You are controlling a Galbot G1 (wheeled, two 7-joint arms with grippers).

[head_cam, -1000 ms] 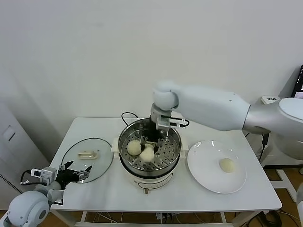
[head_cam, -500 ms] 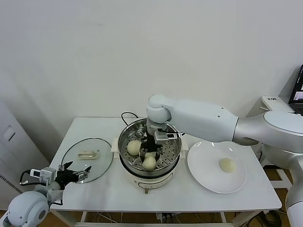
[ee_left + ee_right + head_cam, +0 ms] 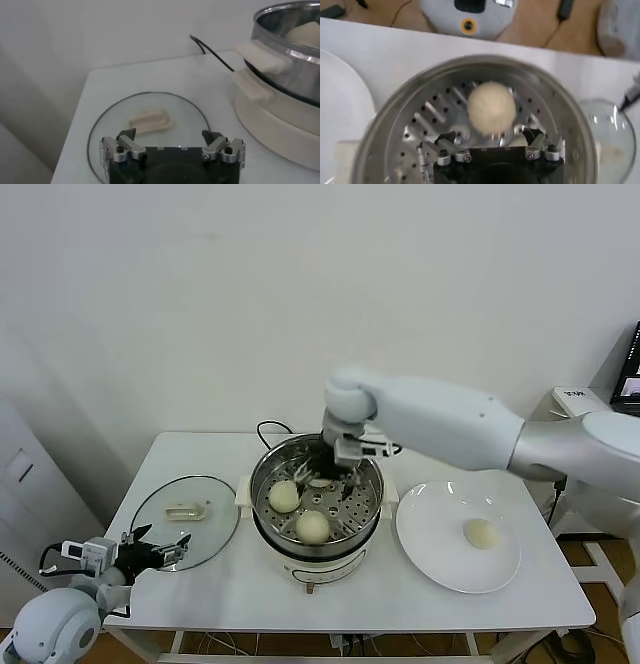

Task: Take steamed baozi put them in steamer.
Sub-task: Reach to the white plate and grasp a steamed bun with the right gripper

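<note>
Over steamer (image 3: 268, 467) back rim, right end effector (image 3: 335, 474) open, front baozi (image 3: 313, 526) clear.

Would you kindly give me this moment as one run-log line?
right end effector: open, above steamer | baozi: three in steamer, one on plate | left end effector: open, parked by glass lid

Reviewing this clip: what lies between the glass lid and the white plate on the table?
In the head view, the steamer stands between the glass lid and the white plate, with three baozi visible inside and the right gripper open over its tray.
</note>
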